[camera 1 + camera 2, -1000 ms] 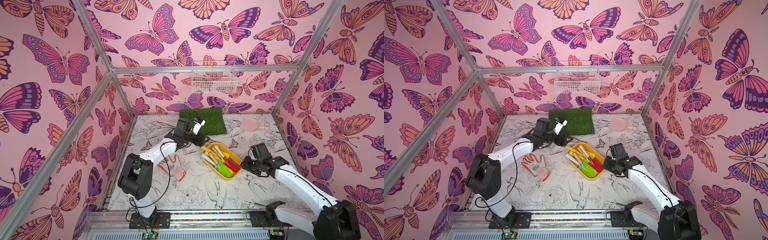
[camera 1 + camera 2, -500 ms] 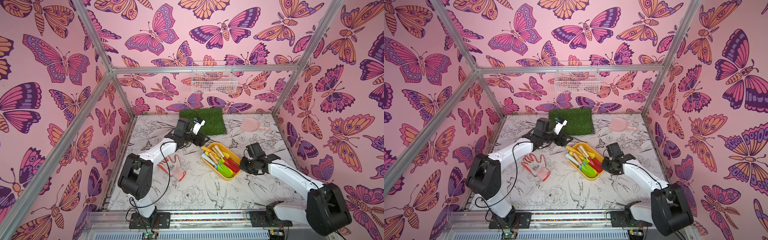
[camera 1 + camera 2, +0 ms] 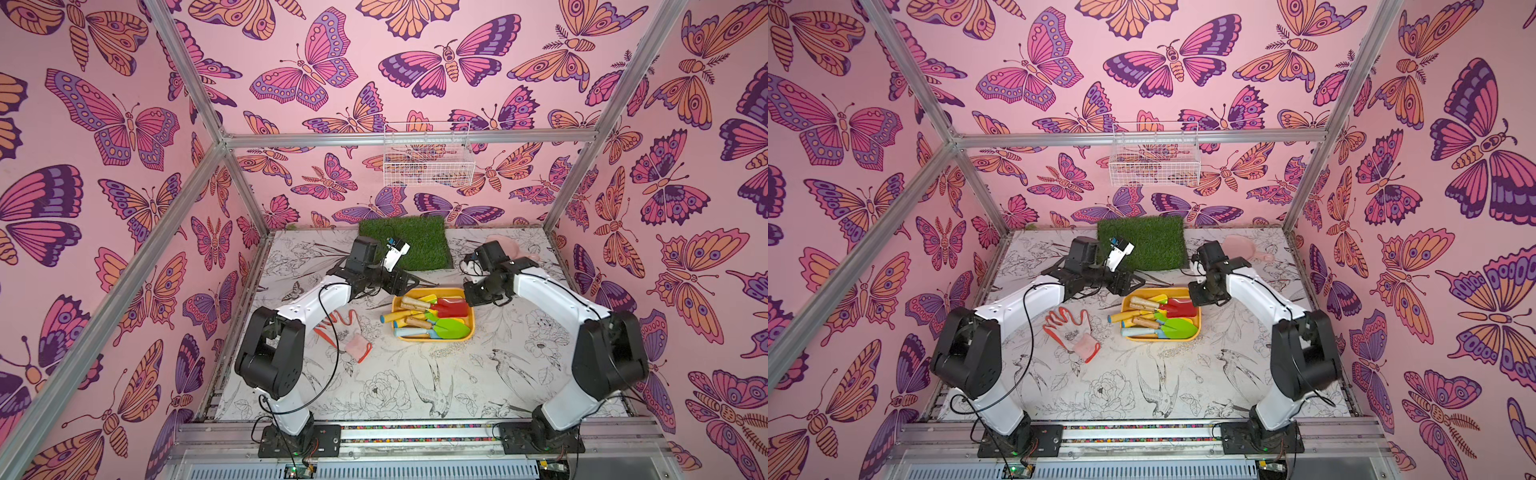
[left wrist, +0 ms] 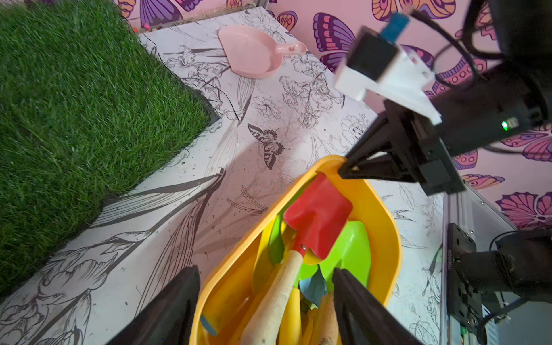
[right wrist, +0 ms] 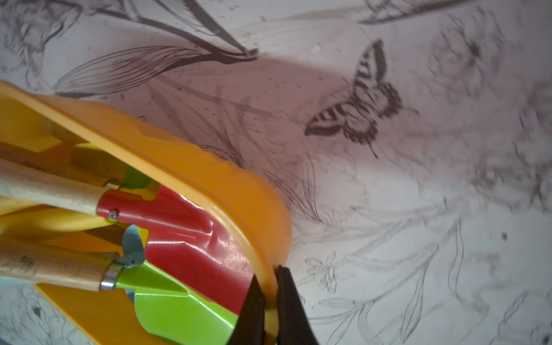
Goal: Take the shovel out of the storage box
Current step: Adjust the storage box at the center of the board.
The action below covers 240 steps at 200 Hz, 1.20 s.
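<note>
Bench (image 3: 415, 386) w/ line-drawn flowers and birds. Yellow box (image 3: 434, 338) sits mid-bench, full of toy tools. Red shovel (image 3: 451, 307) lies inside the box on top of the pile, w/ its blade at the end nearest my R arm and its wood handle pointing toward my L arm. The blade partly covers a green shovel (image 3: 451, 328), also in the box.

R pincer (image 5: 270, 310) is clenched on the box rim at the blade end, one finger inside the wall and one outside. The red blade is just beside the inner finger.

L pincer (image 4: 264, 270) is released, jaws wide, over the handle end of the box. The red shovel's handle shows between the fingers, but I can't tell if they touch it.

Glove (image 3: 1073, 332) lies flat on the bench beside the box, on my L arm's side. Grass mat (image 3: 405, 241) is at the back, w/ a pink scoop (image 4: 251, 53) near it. Wire basket (image 3: 428, 160) hangs on the rear wall.
</note>
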Tool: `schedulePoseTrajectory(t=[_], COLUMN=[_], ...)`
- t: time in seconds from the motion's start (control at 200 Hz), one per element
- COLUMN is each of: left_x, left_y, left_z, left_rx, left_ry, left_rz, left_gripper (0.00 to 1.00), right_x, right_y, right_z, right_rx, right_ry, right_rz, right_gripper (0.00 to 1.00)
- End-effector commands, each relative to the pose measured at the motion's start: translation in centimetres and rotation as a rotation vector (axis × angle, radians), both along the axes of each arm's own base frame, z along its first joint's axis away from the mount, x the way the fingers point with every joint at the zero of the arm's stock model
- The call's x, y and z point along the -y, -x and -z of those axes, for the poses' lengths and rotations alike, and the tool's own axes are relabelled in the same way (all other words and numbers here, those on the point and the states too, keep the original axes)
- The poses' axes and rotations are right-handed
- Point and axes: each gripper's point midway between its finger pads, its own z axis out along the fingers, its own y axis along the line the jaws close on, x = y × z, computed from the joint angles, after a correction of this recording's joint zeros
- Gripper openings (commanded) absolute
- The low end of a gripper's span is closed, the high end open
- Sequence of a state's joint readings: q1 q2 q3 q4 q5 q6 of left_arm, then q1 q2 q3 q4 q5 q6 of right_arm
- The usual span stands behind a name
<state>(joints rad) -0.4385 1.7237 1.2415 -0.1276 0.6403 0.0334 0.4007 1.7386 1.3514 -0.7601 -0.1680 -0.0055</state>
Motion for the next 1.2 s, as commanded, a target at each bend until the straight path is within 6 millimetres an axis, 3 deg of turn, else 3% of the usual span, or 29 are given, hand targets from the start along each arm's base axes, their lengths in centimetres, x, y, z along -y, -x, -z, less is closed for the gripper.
schedulePoseTrajectory(t=[0.0, 0.18, 0.235, 0.275, 0.31, 0.345, 0.461, 0.631, 0.836, 1.021, 1.197], left_x=[-0.6, -1.9, -2.2, -2.4, -2.4, -2.6, -2.4, -1.7, -0.8, 1.0, 2.0], left_y=[1.9, 2.0, 1.9, 1.6, 1.4, 1.1, 0.4, -0.4, -1.5, -1.0, -1.0], left_z=[1.3, 2.8, 3.2, 3.6, 3.9, 4.2, 5.1, 6.2, 7.3, 8.1, 10.5], left_rx=[-0.013, -0.053, -0.057, -0.062, -0.067, -0.075, -0.116, -0.172, -0.190, -0.176, -0.210], left_ry=[-0.049, -0.111, -0.131, -0.145, -0.155, -0.163, -0.163, -0.147, -0.151, -0.172, -0.243], left_rz=[0.084, 0.076, 0.069, 0.058, 0.051, 0.039, 0.024, 0.029, 0.031, 0.085, 0.103], left_gripper=[0.77, 0.77, 0.77, 0.77, 0.76, 0.76, 0.72, 0.60, 0.50, 0.54, 0.56], right_x=[-2.1, -3.7, -4.3, -4.8, -5.2, -5.5, -5.9, -5.1, -3.5, -1.3, -0.1], right_y=[1.3, -0.6, -0.9, -1.2, -1.5, -1.7, -2.3, -2.0, 1.1, 3.2, 4.3], right_z=[0.7, 1.3, 1.3, 1.1, 0.9, 0.7, -0.6, -3.7, -7.1, -7.5, -7.6], right_rx=[-0.088, -0.136, -0.117, -0.103, -0.090, -0.076, -0.023, 0.081, 0.206, 0.228, 0.250], right_ry=[0.018, 0.047, 0.055, 0.043, 0.027, 0.015, -0.017, -0.072, -0.218, -0.228, -0.237], right_rz=[-0.335, -0.490, -0.529, -0.539, -0.537, -0.532, -0.482, -0.256, -0.051, 0.076, 0.140], right_gripper=[0.00, 0.00, 0.05, 0.16, 0.35, 0.45, 0.54, 0.55, 0.50, 0.48, 0.51])
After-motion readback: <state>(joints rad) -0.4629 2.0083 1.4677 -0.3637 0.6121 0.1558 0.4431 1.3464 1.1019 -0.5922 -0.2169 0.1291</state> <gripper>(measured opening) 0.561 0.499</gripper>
